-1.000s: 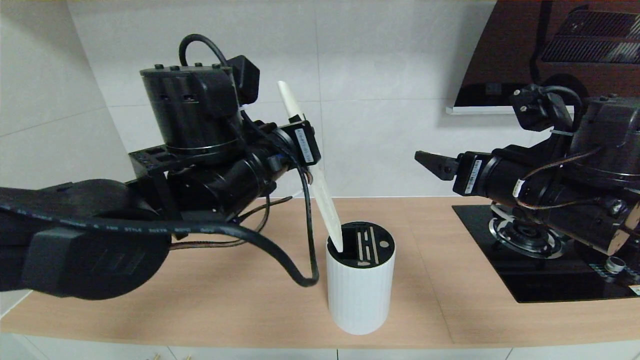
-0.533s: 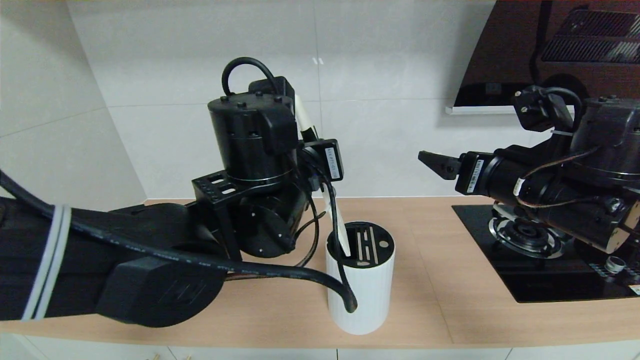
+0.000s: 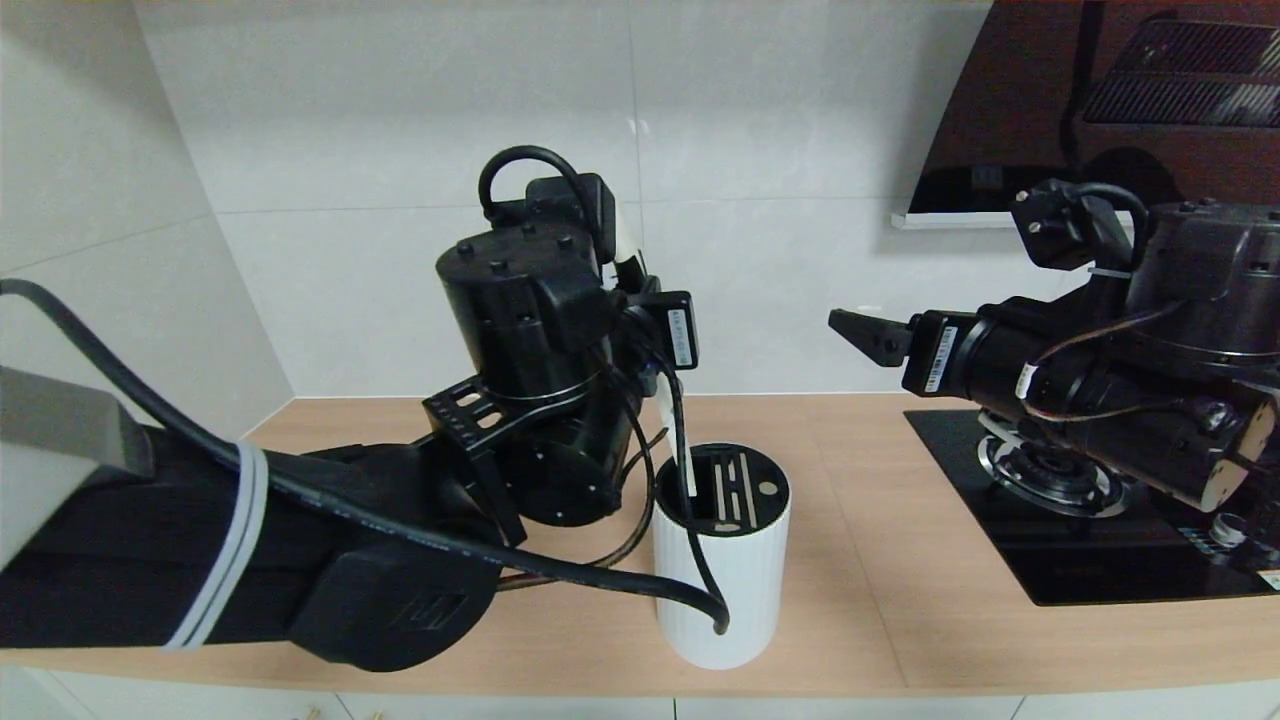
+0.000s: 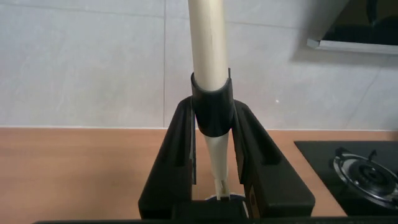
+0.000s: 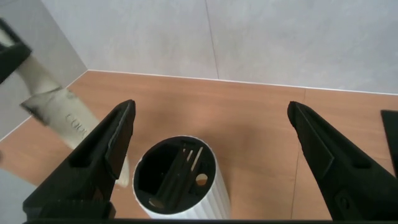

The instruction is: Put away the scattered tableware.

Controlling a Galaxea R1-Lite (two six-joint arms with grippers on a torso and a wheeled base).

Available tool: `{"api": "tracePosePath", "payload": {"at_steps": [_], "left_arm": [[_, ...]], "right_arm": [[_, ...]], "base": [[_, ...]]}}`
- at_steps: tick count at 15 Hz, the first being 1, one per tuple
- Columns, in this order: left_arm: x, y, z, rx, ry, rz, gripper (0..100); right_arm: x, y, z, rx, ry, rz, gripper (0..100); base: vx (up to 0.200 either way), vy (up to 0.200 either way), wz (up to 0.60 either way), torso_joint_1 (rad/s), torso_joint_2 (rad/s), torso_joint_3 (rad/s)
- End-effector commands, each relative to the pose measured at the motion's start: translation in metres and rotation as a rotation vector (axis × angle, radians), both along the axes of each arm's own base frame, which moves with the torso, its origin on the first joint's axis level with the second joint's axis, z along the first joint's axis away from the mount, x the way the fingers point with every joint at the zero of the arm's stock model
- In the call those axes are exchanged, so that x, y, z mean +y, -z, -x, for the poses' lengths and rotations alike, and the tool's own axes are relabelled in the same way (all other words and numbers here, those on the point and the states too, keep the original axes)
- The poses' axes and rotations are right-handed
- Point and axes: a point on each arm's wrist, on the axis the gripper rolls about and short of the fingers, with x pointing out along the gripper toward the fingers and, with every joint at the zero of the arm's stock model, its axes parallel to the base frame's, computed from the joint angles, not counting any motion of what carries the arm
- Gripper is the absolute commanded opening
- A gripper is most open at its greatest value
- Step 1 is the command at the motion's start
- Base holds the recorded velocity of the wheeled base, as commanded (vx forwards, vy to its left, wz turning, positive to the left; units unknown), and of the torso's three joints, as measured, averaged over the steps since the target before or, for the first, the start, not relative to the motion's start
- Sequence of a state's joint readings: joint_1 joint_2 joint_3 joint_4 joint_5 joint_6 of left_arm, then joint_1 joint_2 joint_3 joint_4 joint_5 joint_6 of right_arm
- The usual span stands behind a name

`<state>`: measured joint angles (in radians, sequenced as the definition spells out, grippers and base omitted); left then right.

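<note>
Now our left gripper (image 4: 212, 115), clamped on the knife (image 4: 208, 37), sits lower than before, so we judge its blade closer to the white holder (image 3: 722, 590), still outside it.

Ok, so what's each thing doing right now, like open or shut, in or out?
Left gripper: shut on the knife.
Right gripper: open, holding nothing.
Knife: blade down, tip just outside the holder's top.
Holder: standing upright.
Hob: no flame showing.
</note>
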<state>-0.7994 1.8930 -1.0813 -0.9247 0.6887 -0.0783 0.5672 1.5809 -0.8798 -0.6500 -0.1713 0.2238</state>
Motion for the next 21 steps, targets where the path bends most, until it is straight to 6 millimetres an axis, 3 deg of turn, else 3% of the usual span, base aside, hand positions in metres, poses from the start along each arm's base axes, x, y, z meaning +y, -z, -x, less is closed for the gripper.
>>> {"api": "tracePosePath", "payload": {"at_steps": [1,12,21], "left_arm": [[-0.007,0.016,-0.006,0.024,0.0,-0.025,0],[-0.016,0.036,-0.016,0.024,-0.001,-0.031,0],[-0.035,0.076,-0.016,0.1,-0.001,-0.075,0]], "right_arm": [[0.001,0.001,-0.001,0.004,-0.001,0.002,100],[0.0,0.003,0.0,0.007,0.002,0.006,100],[0.0,0.002,0.001,0.003,0.002,0.004,100]], "base": [[0.0,0.0,0.0,0.0,0.0,0.0],[0.0,0.0,0.0,0.0,0.0,0.0],[0.0,0.0,0.0,0.0,0.0,0.0]]}}
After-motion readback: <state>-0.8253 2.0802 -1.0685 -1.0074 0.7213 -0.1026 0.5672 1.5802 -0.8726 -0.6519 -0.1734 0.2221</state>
